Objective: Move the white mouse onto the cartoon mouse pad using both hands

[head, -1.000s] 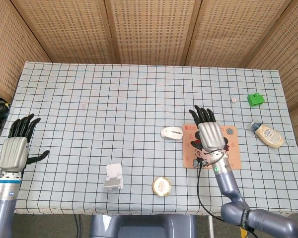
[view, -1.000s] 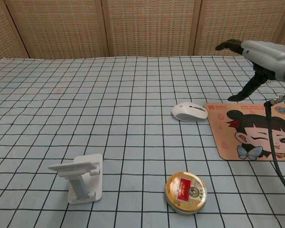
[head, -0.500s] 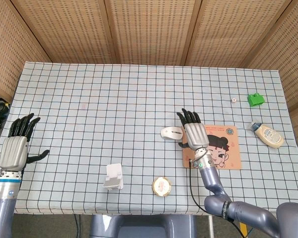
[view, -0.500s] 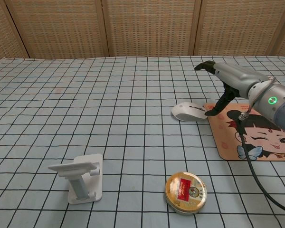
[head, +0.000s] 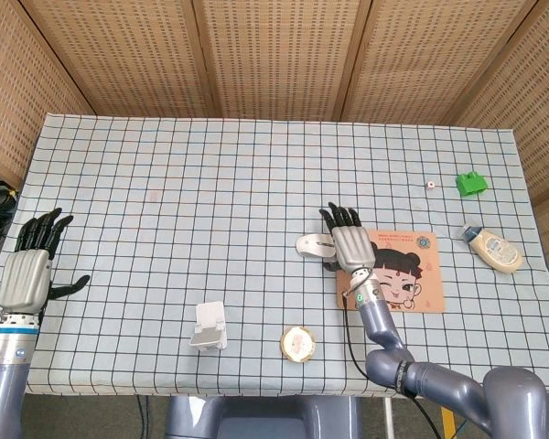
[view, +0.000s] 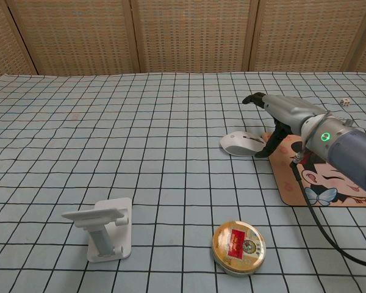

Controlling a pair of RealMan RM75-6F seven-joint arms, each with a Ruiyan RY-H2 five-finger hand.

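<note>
The white mouse (head: 314,244) lies just beside the cartoon mouse pad (head: 412,291), under the right hand (head: 349,245) (fingers (head: 334,218) spread, thumb beside it).

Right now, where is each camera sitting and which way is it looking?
Head view: up high, looking steeply down at the table; shows the left hand at the left edge and the right hand beside the white mouse.
Chest view: low at the table's front, looking across toward the wicker wall; shows only the right hand.
Both share the right hand, mouse, cartoon mouse pad, phone stand and round tin.
</note>
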